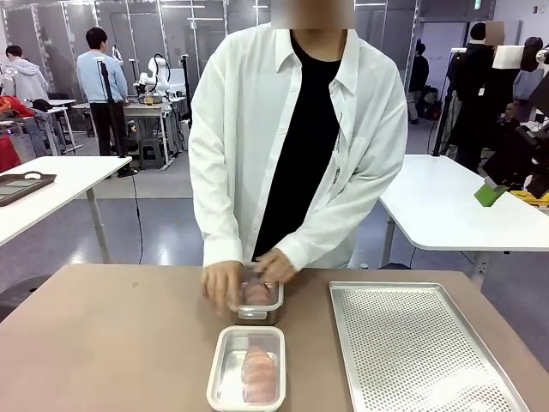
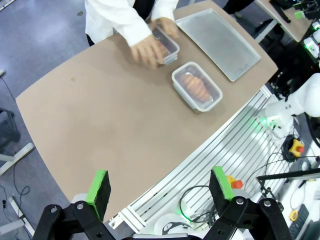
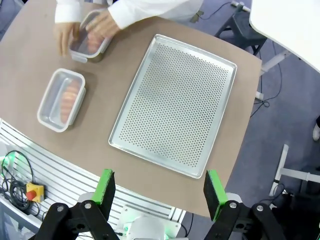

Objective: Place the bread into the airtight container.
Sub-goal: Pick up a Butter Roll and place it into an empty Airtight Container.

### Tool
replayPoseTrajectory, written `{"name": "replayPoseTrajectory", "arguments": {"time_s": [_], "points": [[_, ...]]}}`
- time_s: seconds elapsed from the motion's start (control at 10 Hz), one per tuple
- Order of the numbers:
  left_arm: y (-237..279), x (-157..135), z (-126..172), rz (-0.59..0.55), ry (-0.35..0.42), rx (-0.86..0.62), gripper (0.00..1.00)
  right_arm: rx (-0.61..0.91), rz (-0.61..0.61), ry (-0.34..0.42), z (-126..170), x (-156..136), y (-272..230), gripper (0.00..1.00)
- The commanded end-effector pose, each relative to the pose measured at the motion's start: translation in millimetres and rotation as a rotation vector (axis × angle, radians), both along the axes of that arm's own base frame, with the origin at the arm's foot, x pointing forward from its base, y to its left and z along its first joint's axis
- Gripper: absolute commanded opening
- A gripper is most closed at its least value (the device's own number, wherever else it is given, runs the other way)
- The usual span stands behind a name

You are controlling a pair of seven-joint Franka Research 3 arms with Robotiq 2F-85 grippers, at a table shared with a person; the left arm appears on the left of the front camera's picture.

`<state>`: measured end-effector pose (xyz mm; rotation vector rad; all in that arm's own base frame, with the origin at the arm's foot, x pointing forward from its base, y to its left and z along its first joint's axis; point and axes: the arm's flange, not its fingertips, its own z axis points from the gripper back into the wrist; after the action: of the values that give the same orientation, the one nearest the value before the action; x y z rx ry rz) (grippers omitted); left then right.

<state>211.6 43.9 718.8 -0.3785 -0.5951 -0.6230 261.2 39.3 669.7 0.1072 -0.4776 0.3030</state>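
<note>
Two clear airtight containers with white rims sit at the table's middle. In the nearer container [image 1: 247, 369] [image 2: 196, 86] [image 3: 62, 99] lies a pinkish-orange bread [image 1: 259, 374]. The farther container [image 1: 258, 298] [image 2: 166, 44] [image 3: 90, 41] also holds a bread, and both of the person's hands [image 1: 225, 283] rest on it. My left gripper [image 2: 160, 187] hangs open high above the table's near edge with nothing between its green pads. High over the near right side, my right gripper [image 3: 160, 186] is open and empty too. One of its green pads shows at the front view's right edge [image 1: 491, 193].
A perforated metal tray [image 1: 412, 343] [image 3: 175, 102] [image 2: 220, 40] lies bare on the right half of the table. The brown tabletop [image 1: 103, 343] is bare to the left of the containers. White tables and other people stand behind the person.
</note>
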Motion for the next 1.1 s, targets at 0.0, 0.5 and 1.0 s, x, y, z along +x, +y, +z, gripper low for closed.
{"name": "replayPoseTrajectory", "arguments": {"time_s": [0.0,0.5,1.0], "points": [[-0.2,0.5,1.2,-0.006,-0.006,0.012,1.0,-0.01,0.015,-0.003,0.0,1.5,-3.2,0.89],[-0.2,0.5,1.2,-0.006,-0.006,0.012,1.0,-0.01,0.015,-0.003,0.0,1.5,-3.2,0.89],[-0.2,0.5,1.2,-0.006,-0.006,0.012,1.0,-0.01,0.015,-0.003,0.0,1.5,-3.2,0.89]]}}
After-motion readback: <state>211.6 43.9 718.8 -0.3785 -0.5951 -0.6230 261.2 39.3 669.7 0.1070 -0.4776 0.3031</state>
